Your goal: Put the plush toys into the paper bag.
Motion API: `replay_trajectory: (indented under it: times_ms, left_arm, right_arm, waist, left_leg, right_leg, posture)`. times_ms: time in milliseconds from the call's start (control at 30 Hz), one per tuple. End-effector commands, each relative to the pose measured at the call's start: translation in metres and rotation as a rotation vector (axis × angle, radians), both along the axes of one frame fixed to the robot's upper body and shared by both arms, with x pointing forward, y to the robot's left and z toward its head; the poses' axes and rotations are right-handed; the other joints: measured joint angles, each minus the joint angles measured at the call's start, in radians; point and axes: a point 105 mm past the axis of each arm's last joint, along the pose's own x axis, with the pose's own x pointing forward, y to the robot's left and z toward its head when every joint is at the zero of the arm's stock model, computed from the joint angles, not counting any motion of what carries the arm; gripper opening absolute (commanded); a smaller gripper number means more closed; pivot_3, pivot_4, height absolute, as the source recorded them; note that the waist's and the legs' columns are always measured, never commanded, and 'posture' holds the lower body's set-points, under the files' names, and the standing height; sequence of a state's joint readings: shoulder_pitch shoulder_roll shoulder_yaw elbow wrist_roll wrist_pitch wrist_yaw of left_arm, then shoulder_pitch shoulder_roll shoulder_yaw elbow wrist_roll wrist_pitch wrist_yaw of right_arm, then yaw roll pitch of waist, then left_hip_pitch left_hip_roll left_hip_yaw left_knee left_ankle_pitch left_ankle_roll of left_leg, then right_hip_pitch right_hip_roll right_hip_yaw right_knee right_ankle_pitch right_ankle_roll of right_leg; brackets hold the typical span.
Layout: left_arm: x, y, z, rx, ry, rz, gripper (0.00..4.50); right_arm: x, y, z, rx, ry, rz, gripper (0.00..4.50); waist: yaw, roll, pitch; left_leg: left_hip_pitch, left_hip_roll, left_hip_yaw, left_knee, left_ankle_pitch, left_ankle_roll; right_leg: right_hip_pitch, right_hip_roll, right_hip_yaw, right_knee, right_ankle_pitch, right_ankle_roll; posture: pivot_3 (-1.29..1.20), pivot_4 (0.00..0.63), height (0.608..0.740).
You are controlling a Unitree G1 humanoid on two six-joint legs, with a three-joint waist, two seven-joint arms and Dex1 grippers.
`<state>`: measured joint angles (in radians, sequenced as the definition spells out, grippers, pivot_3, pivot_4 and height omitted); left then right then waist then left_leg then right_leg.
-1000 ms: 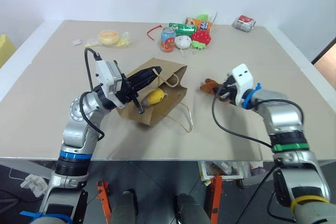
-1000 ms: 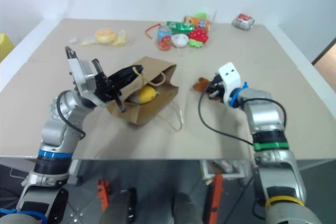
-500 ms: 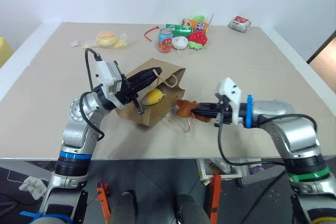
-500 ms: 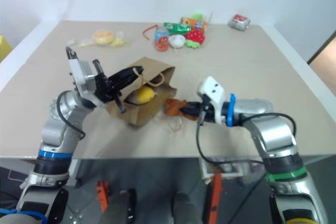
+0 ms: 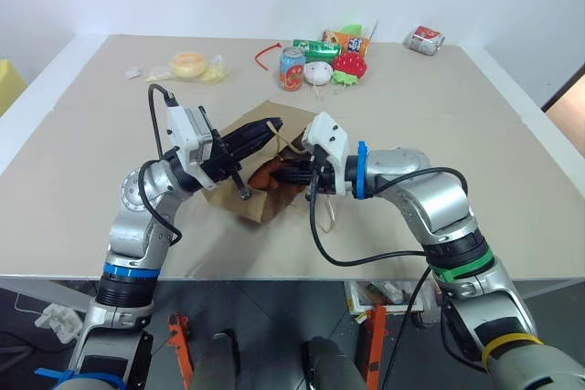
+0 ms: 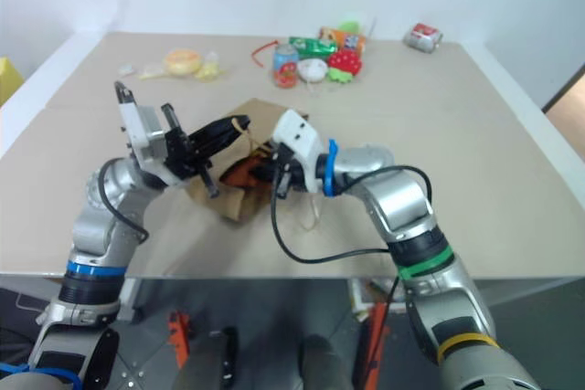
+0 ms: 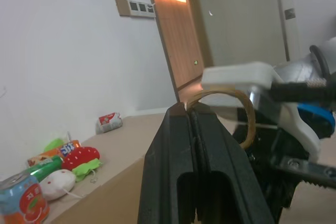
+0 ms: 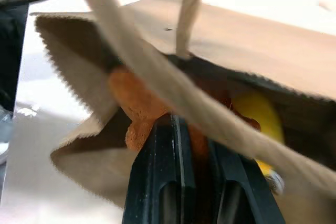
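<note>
The brown paper bag (image 5: 259, 209) lies on its side on the table, mouth facing the right arm. My left gripper (image 5: 265, 127) is shut on the bag's tan cord handle (image 7: 227, 96) and holds the upper edge up, so the mouth stays open. My right gripper (image 5: 285, 173) reaches into the mouth with the brown furry plush toy (image 5: 267, 173) between its fingers. In the right wrist view the brown plush toy (image 8: 131, 103) sits just inside the bag's torn-edged opening (image 8: 236, 30). The yellow side of the egg plush toy (image 8: 257, 111) lies deeper inside. A handle loop crosses in front of the right gripper (image 8: 191, 129).
At the table's far side stand a drink can (image 5: 292, 68), a white round plush (image 5: 318, 72), a red strawberry plush (image 5: 349, 63) and snack packets (image 5: 315, 47). A wrapped yellow item (image 5: 190, 65) lies far left, a crushed can (image 5: 425, 39) far right. The second handle loop (image 5: 326, 212) trails toward the front edge.
My right arm has swung left across the table, carrying the brown plush toy from the right of the bag into its mouth. The left gripper has kept its hold.
</note>
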<state>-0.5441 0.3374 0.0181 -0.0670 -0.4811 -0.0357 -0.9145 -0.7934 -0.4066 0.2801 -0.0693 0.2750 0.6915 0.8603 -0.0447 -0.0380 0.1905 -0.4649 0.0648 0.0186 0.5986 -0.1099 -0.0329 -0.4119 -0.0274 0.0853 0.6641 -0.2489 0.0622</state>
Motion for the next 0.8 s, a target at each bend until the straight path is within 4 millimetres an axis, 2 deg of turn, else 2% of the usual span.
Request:
replay_trajectory:
  times_ms: [33,67,133,200,333,600,700,800]
  left_arm:
    - [-0.006,0.0,0.01,-0.013,-0.045,-0.002,0.0]
    - [-0.006,0.0,0.01,-0.014,-0.045,-0.003,0.0]
    - [-0.006,-0.001,0.01,-0.015,-0.044,-0.003,0.0]
    - [-0.006,-0.001,0.01,-0.015,-0.042,-0.004,0.0]
    - [-0.006,-0.001,0.01,-0.016,-0.041,-0.004,0.0]
    - [-0.005,-0.001,0.01,-0.02,-0.038,-0.004,0.0]
    - [-0.004,-0.001,0.011,-0.024,-0.038,-0.004,0.0]
    - [-0.003,0.0,0.012,-0.027,-0.038,-0.001,0.0]
  right_arm:
    - [0.008,0.022,-0.01,0.032,0.011,-0.031,2.26]
    - [0.011,0.024,-0.011,0.043,0.014,-0.046,2.63]
    - [0.014,0.025,-0.011,0.058,0.019,-0.057,3.63]
    - [0.016,0.022,-0.01,0.072,0.026,-0.071,4.38]
    - [0.024,0.006,-0.01,0.092,0.074,-0.127,4.38]
    - [0.001,-0.035,0.022,0.204,0.1,-0.043,4.38]
    - [-0.012,-0.05,0.025,0.206,0.098,-0.007,4.38]
    - [-0.017,-0.065,0.023,0.201,0.096,-0.023,4.38]
  waist:
    - [-0.001,0.0,0.0]
    - [-0.001,0.0,0.0]
    - [0.0,0.0,0.0]
    - [0.0,0.0,0.0]
    - [0.0,0.0,0.0]
    - [0.0,0.0,0.0]
    - [0.001,0.0,0.0]
    - [0.001,0.0,0.0]
  left_leg:
    - [0.0,0.0,0.0,0.0,0.0,0.0]
    - [0.0,0.0,0.0,0.0,0.0,0.0]
    - [0.0,0.0,0.0,0.0,0.0,0.0]
    - [0.0,0.001,-0.001,0.001,0.0,0.0]
    - [0.0,0.001,-0.001,0.001,0.0,0.0]
    - [0.0,0.001,-0.001,0.001,0.0,0.0]
    - [0.0,0.001,-0.001,0.0,0.0,0.0]
    - [0.0,0.001,-0.001,0.0,0.0,0.0]
  right_leg:
    - [0.0,0.0,0.0,0.0,0.0,0.0]
    - [0.0,0.0,0.0,0.0,0.0,0.0]
    - [-0.001,0.001,0.0,0.0,0.0,0.001]
    - [0.0,0.001,-0.001,0.0,0.0,0.002]
    - [0.0,0.001,-0.001,0.0,0.001,0.002]
    - [0.0,0.001,-0.001,0.0,0.0,0.001]
    - [0.001,0.001,-0.001,0.0,-0.001,0.0]
    - [0.001,0.0,-0.001,0.0,-0.001,0.001]
  posture:
    - [0.0,0.15,0.74]
    - [0.0,0.15,0.74]
    - [0.0,0.15,0.74]
    - [0.0,0.15,0.74]
    - [0.0,0.15,0.74]
    - [0.0,0.15,0.74]
    - [0.0,0.15,0.74]
    - [0.0,0.15,0.74]
